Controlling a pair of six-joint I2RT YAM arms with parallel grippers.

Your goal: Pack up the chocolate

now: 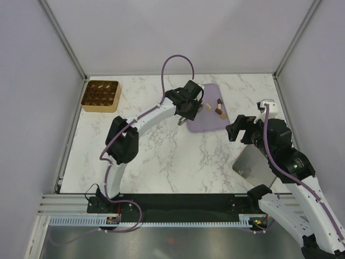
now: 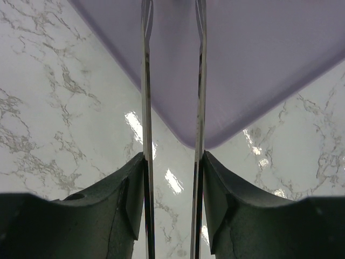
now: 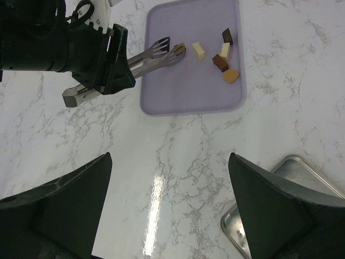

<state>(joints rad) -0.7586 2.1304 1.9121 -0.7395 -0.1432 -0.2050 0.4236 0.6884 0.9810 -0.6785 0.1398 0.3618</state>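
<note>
Your workspace is a white marble table (image 1: 161, 156) with grey veins, closed in by pale walls. The chocolate (image 3: 219, 62) lies on the lilac tray (image 3: 183, 91) at the far middle of the table. There are five small pieces, cream, dark brown and tan. Four are clustered toward one end, and one cream piece lies a little apart, nearer the tray's middle.

Your left gripper (image 2: 172, 162) reaches over the near corner of that tray. Its fingers are pressed against the two thin arms of a pair of metal tongs (image 3: 151, 56). The tong arms still stand apart with a clear gap between them. From the right wrist camera you can see the tong tips over the tray, just beside the lone cream piece. One tip looks brownish, but you cannot tell from here whether it carries anything.

Your right gripper (image 3: 168, 162) hangs above bare marble near the tray, its fingers spread wide with nothing between them. A metal tray (image 1: 253, 164) lies under that arm at the table's right edge. The golden-brown compartmented box (image 1: 100, 95) sits in the far left corner, well apart from the tray.
</note>
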